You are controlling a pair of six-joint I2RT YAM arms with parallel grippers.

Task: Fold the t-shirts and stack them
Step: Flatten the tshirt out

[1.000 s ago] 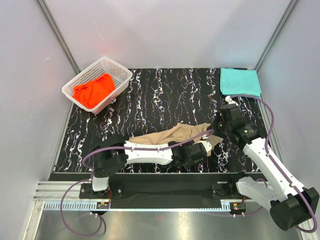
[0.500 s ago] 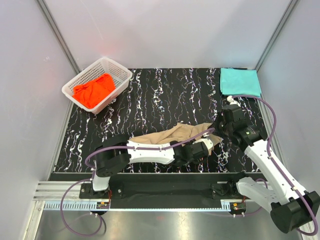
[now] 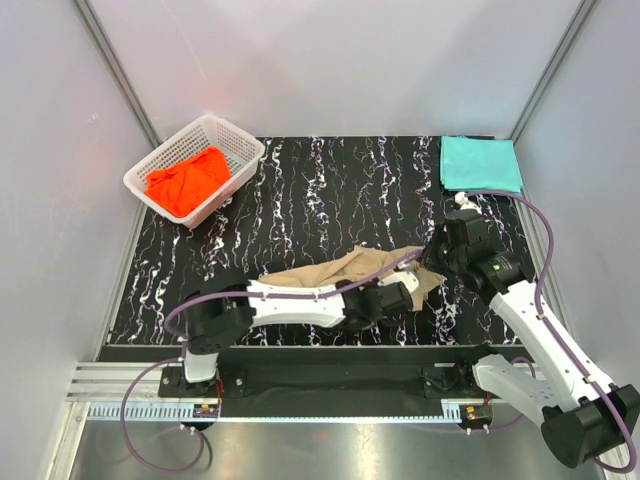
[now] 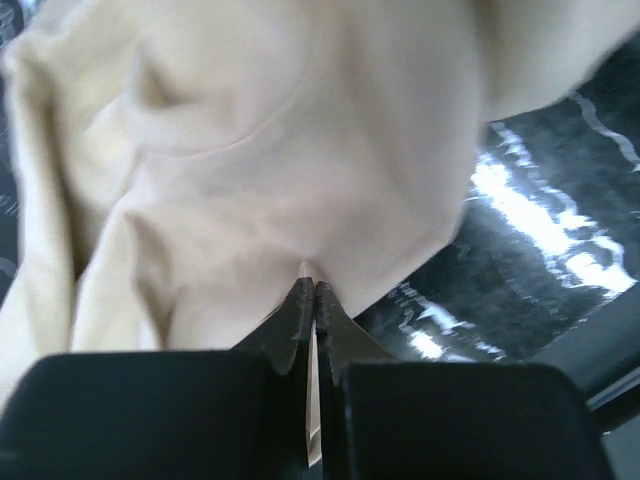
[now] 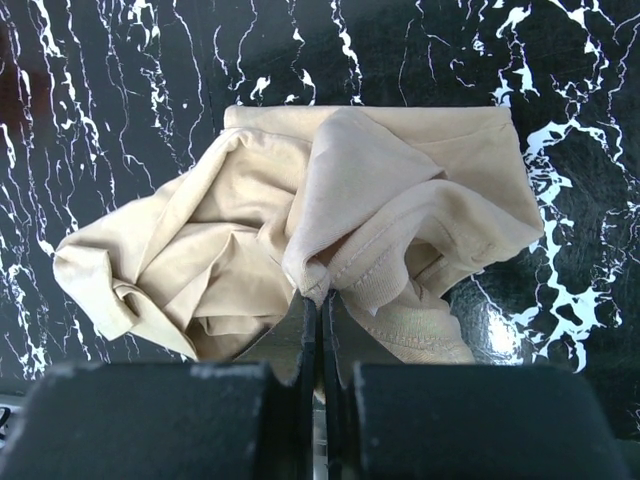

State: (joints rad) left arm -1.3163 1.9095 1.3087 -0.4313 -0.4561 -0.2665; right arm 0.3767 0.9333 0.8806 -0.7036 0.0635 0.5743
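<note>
Top external view: the black marbled table (image 3: 300, 200) carries a crumpled tan t-shirt (image 3: 330, 270) near six o'clock. At ten o'clock, a white lattice basket (image 3: 236, 141) holds the orange-red t-shirt (image 3: 185, 180). The folded teal t-shirt (image 3: 480, 163) lies at two o'clock. The left gripper (image 4: 311, 292) and right gripper (image 5: 320, 300) each pinch tan cloth, jaws closed.

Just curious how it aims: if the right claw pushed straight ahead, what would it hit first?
The tan shirt: the right gripper is shut on a fold of it, with more bunched cloth straight ahead. Beyond that probably the black table, though depth is unclear.
</note>
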